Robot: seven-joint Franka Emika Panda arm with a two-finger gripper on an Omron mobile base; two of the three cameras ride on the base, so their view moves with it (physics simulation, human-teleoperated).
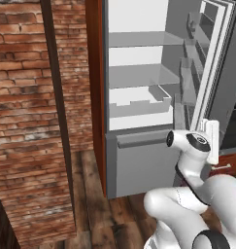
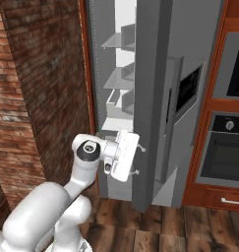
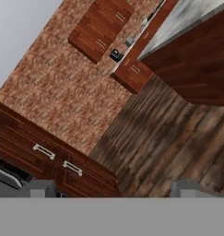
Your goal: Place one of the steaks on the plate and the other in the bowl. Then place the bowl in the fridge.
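Right base view: fridge door ajar.
End effector just below centre, fingers spread wide, holding nothing.

Tall grey fridge stands open, pale shelves showing.

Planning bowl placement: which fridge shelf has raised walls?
The lowest shelf, just above the grey drawer; the shelves above are flat slabs.
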